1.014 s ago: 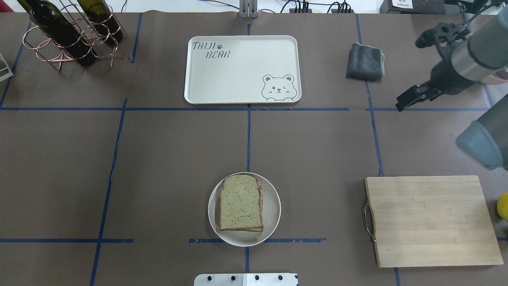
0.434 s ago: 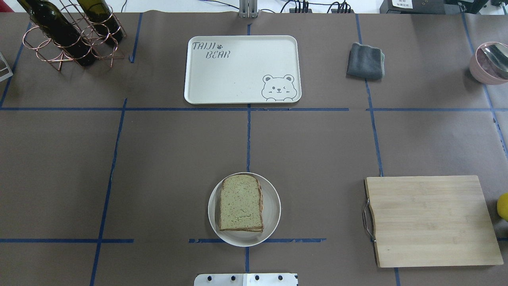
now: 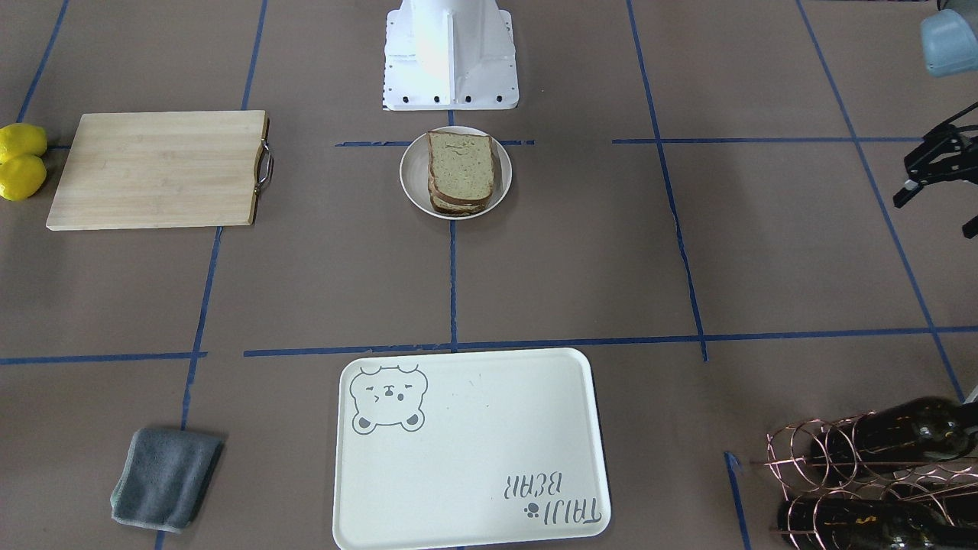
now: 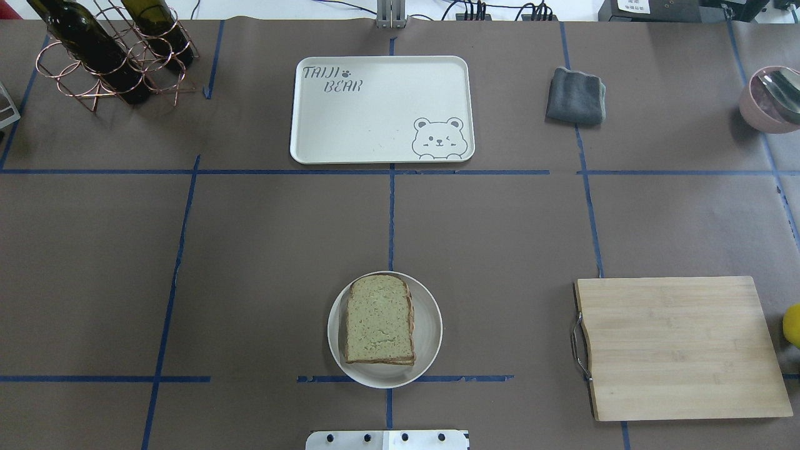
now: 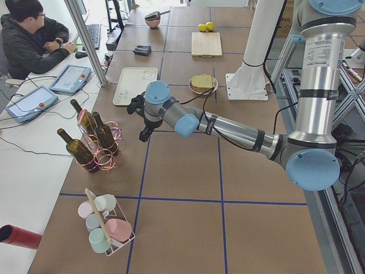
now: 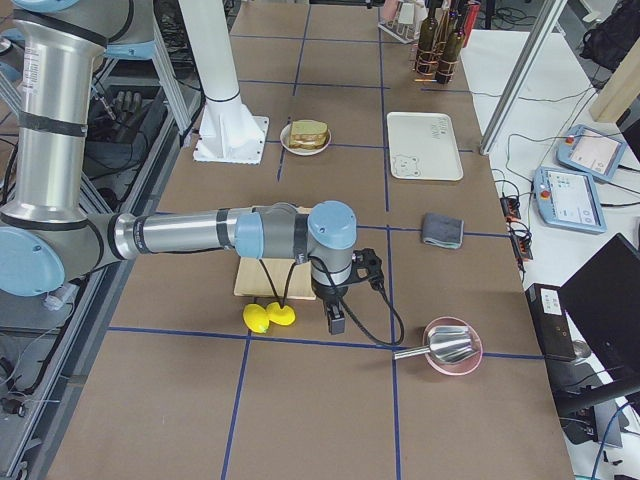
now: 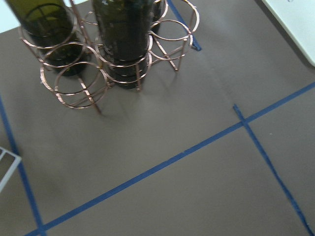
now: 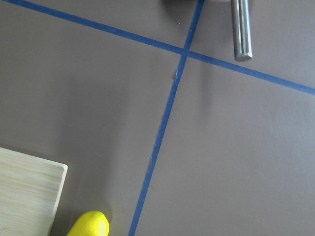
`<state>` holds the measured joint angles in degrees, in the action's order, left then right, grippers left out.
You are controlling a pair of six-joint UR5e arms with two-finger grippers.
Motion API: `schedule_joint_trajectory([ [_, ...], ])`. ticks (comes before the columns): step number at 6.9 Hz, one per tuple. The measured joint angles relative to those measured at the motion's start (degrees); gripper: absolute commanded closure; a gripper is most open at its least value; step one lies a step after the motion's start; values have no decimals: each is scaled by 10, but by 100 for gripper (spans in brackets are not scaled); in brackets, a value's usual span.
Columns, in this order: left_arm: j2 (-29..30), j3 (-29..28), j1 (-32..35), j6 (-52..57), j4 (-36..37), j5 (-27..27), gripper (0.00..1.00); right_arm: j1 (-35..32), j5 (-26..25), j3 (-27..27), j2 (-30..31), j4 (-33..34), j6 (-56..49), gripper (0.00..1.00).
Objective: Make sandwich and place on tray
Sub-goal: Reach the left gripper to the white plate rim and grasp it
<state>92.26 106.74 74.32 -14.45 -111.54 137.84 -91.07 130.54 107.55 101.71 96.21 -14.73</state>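
The sandwich (image 4: 379, 320) is a stack of tan bread slices with dark crust on a round white plate (image 4: 431, 325) at the near centre, also in the front view (image 3: 458, 169). No egg shows. The cream tray (image 4: 381, 109) with the bear drawing lies bare at the far centre. My left gripper (image 3: 934, 215) hangs at the front view's right edge, looks open and empty, and is far from the plate. My right gripper (image 6: 340, 300) shows only in the exterior right view, above the table beside the lemons; it is open.
A wooden cutting board (image 4: 675, 347) with a metal handle lies near right, two lemons (image 3: 21, 162) beside it. A grey cloth (image 4: 575, 95) and a pink bowl with a ladle (image 4: 765, 100) sit far right. A wire rack of wine bottles (image 4: 112, 53) stands far left.
The right arm has drawn out of the overhead view's right edge, uncovering the pink bowl. The sandwich, plate and tray have not moved.
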Motion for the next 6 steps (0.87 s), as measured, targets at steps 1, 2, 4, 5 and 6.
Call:
schedule_joint_trajectory([
  [1,11,21,-41,-84,-2,-4,0,-6,3,-3,6,-1,3,0],
  [2,27,38,-80,-169,-4,-15,0,-9,8,-5,8,-1,5,0],
  [4,67,50,-170,-313,-6,-70,0,-9,16,-7,9,-1,6,0],
  [5,88,49,-217,-374,-6,-105,0,-9,17,-7,8,-1,6,0],
  [6,104,47,-258,-425,-7,-131,0,-9,17,-8,8,-1,6,0],
])
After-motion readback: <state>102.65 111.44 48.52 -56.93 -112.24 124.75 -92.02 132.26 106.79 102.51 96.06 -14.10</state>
